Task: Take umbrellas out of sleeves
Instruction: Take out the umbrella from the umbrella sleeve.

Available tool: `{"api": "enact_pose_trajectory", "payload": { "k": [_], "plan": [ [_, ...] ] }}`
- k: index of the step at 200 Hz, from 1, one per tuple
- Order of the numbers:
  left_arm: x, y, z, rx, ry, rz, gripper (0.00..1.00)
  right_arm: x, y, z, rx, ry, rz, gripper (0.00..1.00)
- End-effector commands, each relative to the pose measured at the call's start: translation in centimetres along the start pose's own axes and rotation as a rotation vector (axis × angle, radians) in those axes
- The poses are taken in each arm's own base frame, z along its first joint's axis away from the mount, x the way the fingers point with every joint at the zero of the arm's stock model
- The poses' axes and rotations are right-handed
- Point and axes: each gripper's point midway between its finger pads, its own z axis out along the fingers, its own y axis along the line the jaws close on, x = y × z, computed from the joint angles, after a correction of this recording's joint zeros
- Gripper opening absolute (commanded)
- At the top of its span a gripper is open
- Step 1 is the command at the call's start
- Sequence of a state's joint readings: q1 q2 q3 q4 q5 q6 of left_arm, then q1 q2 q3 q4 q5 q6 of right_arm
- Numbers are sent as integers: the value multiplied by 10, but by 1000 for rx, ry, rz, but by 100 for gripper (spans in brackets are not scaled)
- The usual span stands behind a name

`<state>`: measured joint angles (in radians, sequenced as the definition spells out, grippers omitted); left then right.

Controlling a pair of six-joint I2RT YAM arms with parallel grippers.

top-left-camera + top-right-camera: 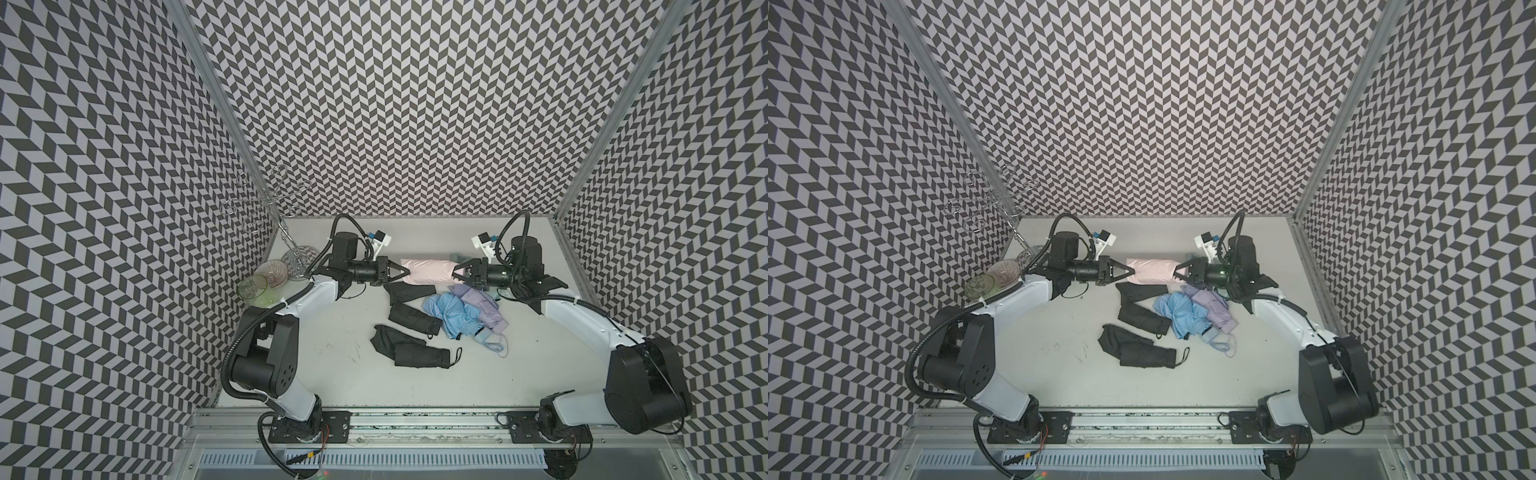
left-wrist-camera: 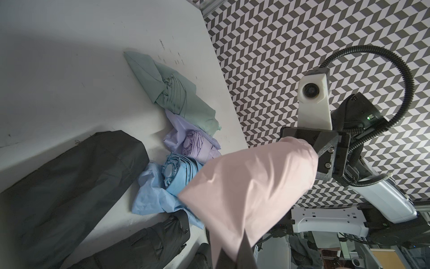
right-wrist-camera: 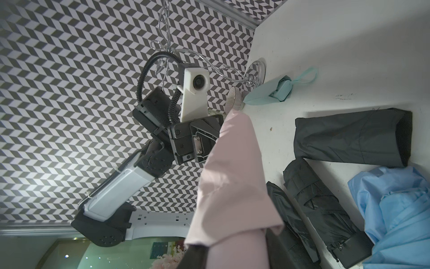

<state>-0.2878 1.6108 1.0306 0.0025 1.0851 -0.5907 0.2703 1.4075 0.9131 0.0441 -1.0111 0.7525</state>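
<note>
A pink umbrella in its pink sleeve hangs level above the table between both grippers. My left gripper is shut on the sleeve's closed end, pinching the fabric. My right gripper is opening around the pink umbrella's end that sticks out of the sleeve's open rim. On the table below lie a light blue umbrella, a lavender one, two black ones and a mint one, all bare. Another mint umbrella lies in its sleeve.
An empty black sleeve lies under the pink umbrella. A wire glass rack stands at the back left, with a pinkish glass and a clear green glass beside it. Patterned walls close three sides.
</note>
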Motion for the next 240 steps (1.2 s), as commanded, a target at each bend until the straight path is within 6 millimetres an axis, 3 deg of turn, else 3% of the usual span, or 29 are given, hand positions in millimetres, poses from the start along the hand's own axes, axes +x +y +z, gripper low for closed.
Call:
{"api": "enact_pose_trajectory", "payload": {
  "k": [1,15,44,79,124,144,170,240],
  "plan": [
    [-1,-24,2,79,37,67,2,-6,22,4,-73,2,-100,39],
    [0,-25,1,87,42,69,2,-7,19,4,-63,-4,-102,38],
    [-6,-14,-10,42,5,51,1,-5,12,5,-36,1,-91,27],
    [-12,4,-31,0,-40,18,0,1,4,2,-18,6,-78,26],
    [-18,9,-45,-22,-74,7,0,-1,6,2,-38,-11,-70,19],
    [-25,40,-65,-167,-146,-52,0,-4,2,0,-21,-20,-72,19],
    [-20,68,-92,-202,-223,-149,0,-10,-1,-8,-7,-48,-71,19],
    [-26,79,-102,-225,-250,-156,0,-18,-15,-27,71,-93,-51,16]
  ]
}}
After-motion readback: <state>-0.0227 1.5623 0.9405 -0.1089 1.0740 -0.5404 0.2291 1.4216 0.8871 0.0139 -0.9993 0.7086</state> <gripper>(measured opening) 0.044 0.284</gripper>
